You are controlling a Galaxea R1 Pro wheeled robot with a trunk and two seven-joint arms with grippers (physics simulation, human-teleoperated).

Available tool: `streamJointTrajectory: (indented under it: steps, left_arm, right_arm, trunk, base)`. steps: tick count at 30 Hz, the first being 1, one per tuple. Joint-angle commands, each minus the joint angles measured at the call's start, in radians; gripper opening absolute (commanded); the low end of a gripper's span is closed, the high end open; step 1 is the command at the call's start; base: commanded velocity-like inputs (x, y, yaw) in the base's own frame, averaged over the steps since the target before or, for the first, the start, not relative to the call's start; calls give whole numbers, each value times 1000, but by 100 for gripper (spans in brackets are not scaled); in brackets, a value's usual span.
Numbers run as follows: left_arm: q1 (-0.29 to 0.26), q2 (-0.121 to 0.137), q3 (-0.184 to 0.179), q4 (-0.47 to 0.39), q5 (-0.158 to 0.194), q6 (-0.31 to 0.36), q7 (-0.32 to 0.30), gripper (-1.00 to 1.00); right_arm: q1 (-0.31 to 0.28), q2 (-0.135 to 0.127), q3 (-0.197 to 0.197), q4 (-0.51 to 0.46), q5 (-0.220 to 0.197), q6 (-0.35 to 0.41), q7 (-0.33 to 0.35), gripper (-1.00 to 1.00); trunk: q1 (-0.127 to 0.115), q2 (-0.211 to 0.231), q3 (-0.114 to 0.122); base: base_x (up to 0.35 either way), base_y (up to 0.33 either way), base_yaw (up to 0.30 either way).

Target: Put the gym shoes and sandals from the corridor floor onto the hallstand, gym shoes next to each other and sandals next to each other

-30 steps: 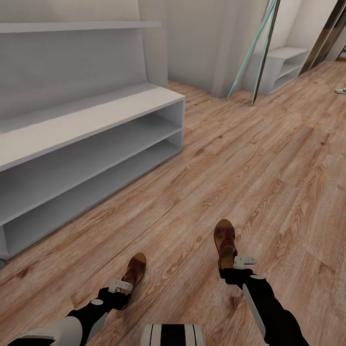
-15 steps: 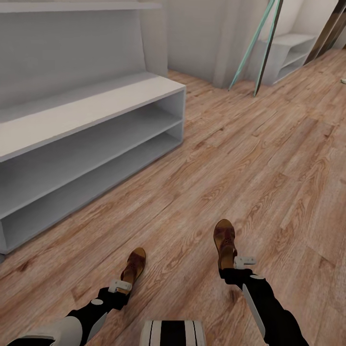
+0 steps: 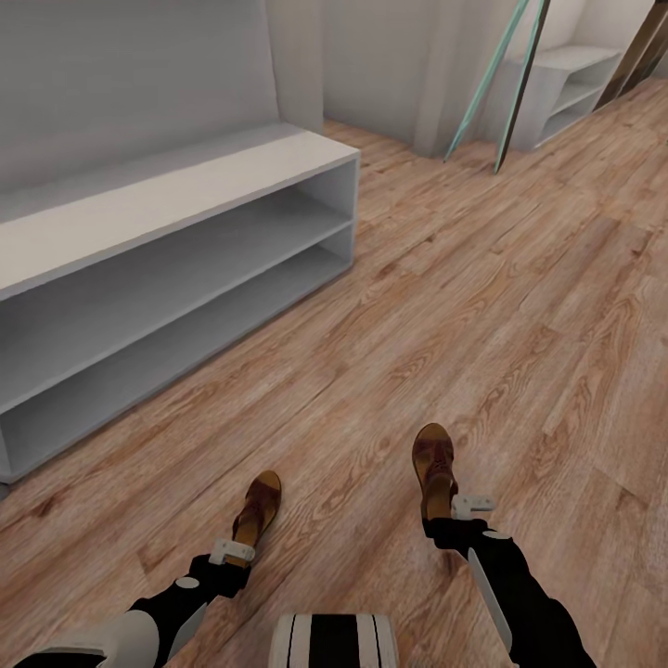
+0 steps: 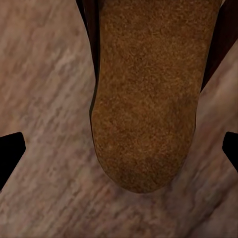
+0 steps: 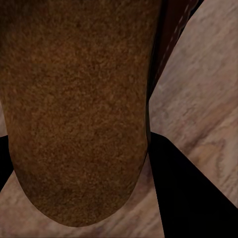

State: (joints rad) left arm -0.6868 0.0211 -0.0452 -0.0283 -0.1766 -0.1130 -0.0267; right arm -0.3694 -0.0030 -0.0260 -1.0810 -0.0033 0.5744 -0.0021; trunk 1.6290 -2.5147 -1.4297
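Now only the right arm carries a sandal toward the rack [image 3: 176,241]: the left tool [image 3: 232,554] is open around the left sandal [image 3: 256,506], which lies on the floor, the right tool [image 3: 461,508] is clamped on the right sandal [image 3: 434,468], apparently held clear of the floor [image 3: 520,306] low in the head view. The wrist views look straight onto the tan footbeds [image 4: 148,94] [image 5: 74,104].

To do this well, I would get both grips firm and keep the sandals level while the base closes in, then stop square to the rack's grey top, near enough that both arms reach it without stretching. The pair should land side by side, leaving room alongside for the gym shoes.

Against the earlier pictures, the whole view has dropped: the rack's upper shelf has left the top edge and the far grey unit [image 3: 571,88] sits higher. The arms and right sandal hold the same places, but the left sandal has shifted up the view with the floor.
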Motion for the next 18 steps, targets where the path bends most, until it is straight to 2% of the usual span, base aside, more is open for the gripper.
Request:
streamJointTrajectory:
  steps: [1, 10, 18]
  left_arm:
    - [0, 0, -4, 1, -4, -4, -1, 100]
    - [0, 8, -2, -3, -4, -4, 1, 100]
    - [0, 11, -2, -4, -4, -4, 1, 100]
  right_arm:
    - [0, 0, 0, -1, -3, 5, -3, -100]
    - [0, 0, 0, -1, -3, 5, -2, -100]
    - [0, 0, 0, -2, -3, 5, -2, -100]
  trunk:
    - [0, 0, -2]
    - [3, -2, -44]
    - [3, -2, -46]
  base:
    - [0, 0, 0]
    - [0, 0, 0]
    - [0, 0, 0]
